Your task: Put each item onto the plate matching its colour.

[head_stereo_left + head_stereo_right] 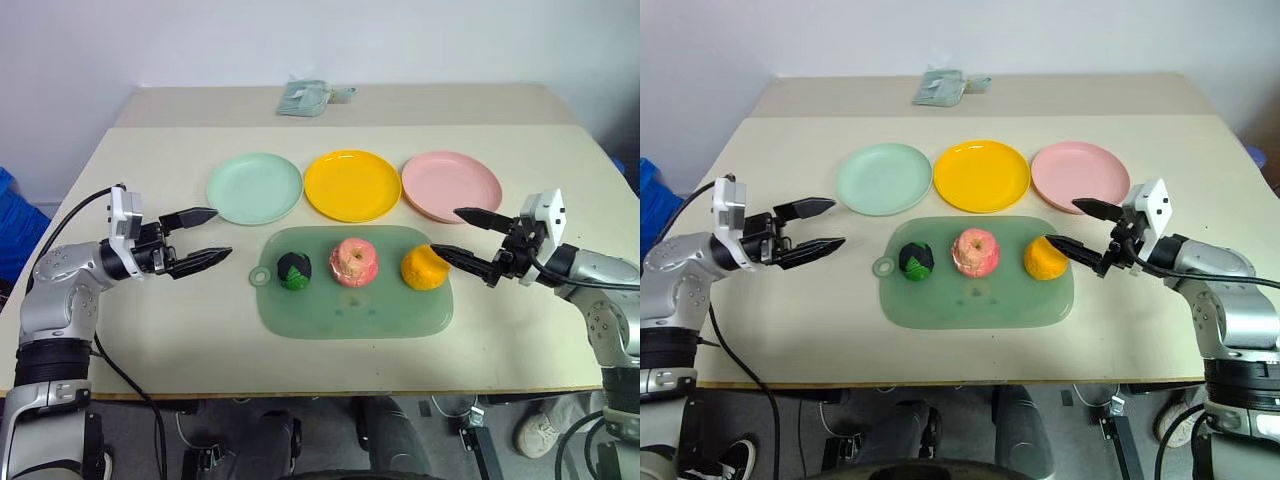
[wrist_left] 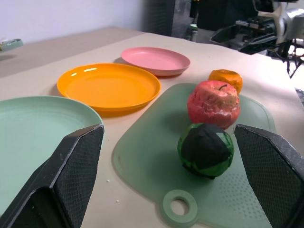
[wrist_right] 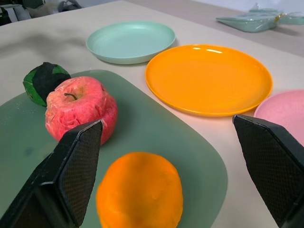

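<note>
3 toy fruits [image 1: 354, 263] sit unsorted on the green mat [image 1: 350, 310]; plates [image 1: 352, 185] at 12 o'clock; both hands, left hand [image 1: 207, 235] and right hand [image 1: 458, 234], empty, fingers apart, flanking for first pickup.

On the beige table [image 1: 150, 330], a mint green round plastic plate [image 1: 254, 188], a yellow one [image 1: 352, 185] and a pink one [image 1: 451, 186] stand in a row. Just in front lies a green rounded-rectangle mat [image 1: 355, 300] carrying a dark green-and-black round toy fruit [image 1: 294, 270], a pink apple-like one [image 1: 355, 262] and an orange-yellow one [image 1: 424, 268]. The left gripper [image 1: 207, 235] and right gripper [image 1: 446, 232] flank the mat, fingers spread, empty. A pale-green plastic item lies at the far edge.
</note>
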